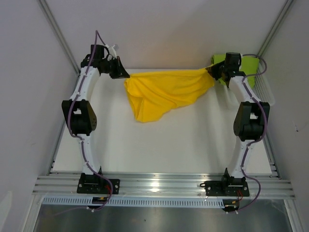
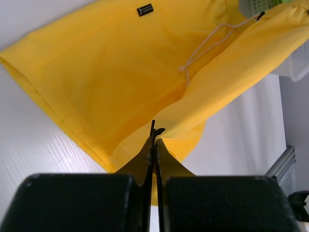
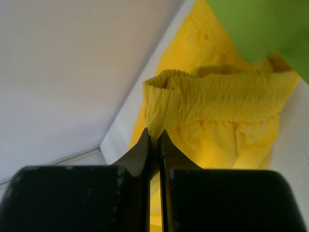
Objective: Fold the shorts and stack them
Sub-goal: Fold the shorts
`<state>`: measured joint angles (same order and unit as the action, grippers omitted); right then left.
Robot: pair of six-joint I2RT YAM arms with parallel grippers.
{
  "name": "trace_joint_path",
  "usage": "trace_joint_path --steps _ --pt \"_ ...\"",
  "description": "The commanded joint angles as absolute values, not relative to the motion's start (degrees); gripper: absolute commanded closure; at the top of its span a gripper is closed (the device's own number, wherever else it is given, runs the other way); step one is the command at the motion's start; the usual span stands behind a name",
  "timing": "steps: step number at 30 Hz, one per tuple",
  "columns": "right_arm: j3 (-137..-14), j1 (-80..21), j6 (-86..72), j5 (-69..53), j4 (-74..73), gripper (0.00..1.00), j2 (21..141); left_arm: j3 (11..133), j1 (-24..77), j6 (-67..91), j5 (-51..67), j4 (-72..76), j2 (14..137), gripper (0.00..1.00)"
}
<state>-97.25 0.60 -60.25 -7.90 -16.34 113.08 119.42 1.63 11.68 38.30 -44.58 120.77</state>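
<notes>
1. Left gripper is clamped shut on an edge of the bright yellow soft fabric shorts. Right gripper pinches their elastic waistband.
2. Stretched between the 2 grippers over the white table, the shorts probably hang this way to spread flat for folding.
3. The lime green fabric shorts lie behind the right gripper.

Arms are white — black joints, purple cables.

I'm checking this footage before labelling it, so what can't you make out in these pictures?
Green shorts: top view, largely hidden behind the right arm; right wrist view, blurred and cut off by the edge.
Logo on the yellow shorts: left wrist view, too small to read.
Basket: top view, partly behind the right arm.
</notes>
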Motion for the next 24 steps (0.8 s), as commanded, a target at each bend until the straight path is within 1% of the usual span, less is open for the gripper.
trace_joint_path --steps 1,2,3,5,7,10,12,13,17,19,22,24 --pt "-109.2 0.2 -62.3 -11.4 -4.9 1.0 121.9 125.8 -1.9 14.1 35.4 -42.1 124.8 1.0" --pt "-111.9 0.2 -63.1 -12.2 -2.2 1.0 126.9 126.7 -2.4 15.4 35.9 -41.6 125.9 1.0" --pt "-116.5 0.0 -63.5 -13.0 -0.8 1.0 129.0 126.8 -3.2 15.9 36.3 -40.1 127.6 1.0" --pt "-120.2 -2.1 -64.3 -14.1 4.0 1.0 134.3 126.7 -3.8 17.2 36.3 -38.7 128.8 1.0" --pt "-125.0 -2.7 -63.9 -14.6 6.9 1.0 137.0 126.5 -4.5 18.0 35.5 -36.9 129.9 1.0" --pt "-129.9 -3.4 -63.7 -14.3 6.0 1.0 140.4 126.3 -4.6 18.5 35.5 -35.7 130.0 1.0" --pt "-129.2 -3.5 -63.7 -14.7 5.8 1.0 139.6 123.6 -4.3 19.1 35.8 -34.3 128.9 1.0" --pt "-127.1 -3.6 -63.8 -14.9 5.8 1.0 138.8 120.2 -4.1 19.7 35.8 -32.3 126.8 1.0" --pt "-117.9 -3.7 -63.5 -14.4 9.0 1.0 132.3 114.7 -3.3 20.0 34.4 -28.6 121.4 1.0" --pt "-116.3 -3.7 -62.4 -12.3 9.7 1.0 130.4 114.8 -3.3 19.6 31.6 -28.1 120.6 1.0" --pt "-117.2 -3.6 -62.9 -12.7 11.1 1.0 131.4 118.5 -3.4 19.6 32.4 -29.5 123.7 1.0" --pt "-117.8 -3.4 -63.8 -13.5 14.5 1.0 133.1 119.3 -3.4 19.8 32.7 -30.4 126.5 1.0"
